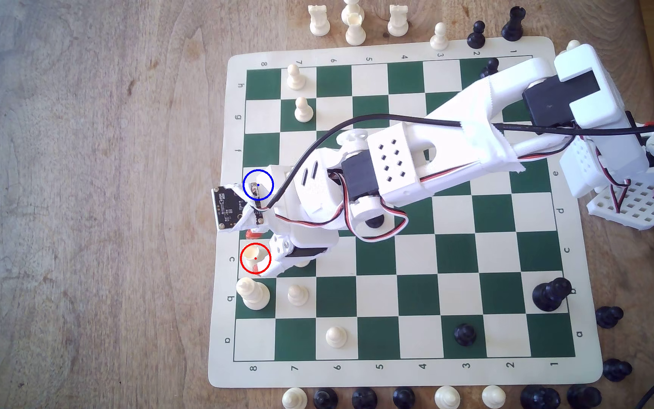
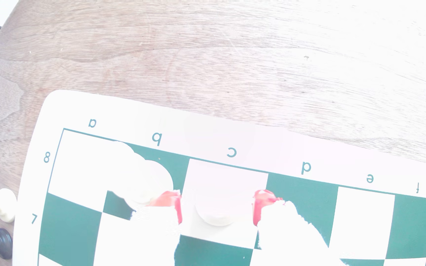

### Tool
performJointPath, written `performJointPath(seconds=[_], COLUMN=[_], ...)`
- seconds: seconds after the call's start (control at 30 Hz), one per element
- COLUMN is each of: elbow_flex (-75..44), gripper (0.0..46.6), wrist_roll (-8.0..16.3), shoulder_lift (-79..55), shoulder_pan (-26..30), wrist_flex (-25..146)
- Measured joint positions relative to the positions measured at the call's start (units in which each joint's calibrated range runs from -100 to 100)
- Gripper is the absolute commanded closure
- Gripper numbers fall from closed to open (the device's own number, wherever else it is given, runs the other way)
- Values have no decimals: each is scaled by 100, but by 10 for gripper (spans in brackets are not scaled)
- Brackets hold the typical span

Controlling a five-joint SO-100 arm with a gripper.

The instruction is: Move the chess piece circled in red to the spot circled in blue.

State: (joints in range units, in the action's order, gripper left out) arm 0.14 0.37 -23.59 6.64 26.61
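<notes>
We have the fingers part open on either side of the piece, which stands untouched on the red-ringed c8 square at the board edge. Straddling it sets up the pinch; the spot waits two squares along.

Worn wooden tabletop, grey-brown grain; strong light washes out wrist view.
</notes>
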Motion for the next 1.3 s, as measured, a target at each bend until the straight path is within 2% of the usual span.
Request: performJointPath(seconds=[0.6,0.73,0.9,1.3], elbow_flex=[-208,-208,-208,-244], gripper=[346,362,425,433], wrist_roll=[44,44,44,117], shoulder_lift=[-285,-285,-285,-285], shoulder_pan=[7,7,7,7], wrist_flex=[0,0,0,24])
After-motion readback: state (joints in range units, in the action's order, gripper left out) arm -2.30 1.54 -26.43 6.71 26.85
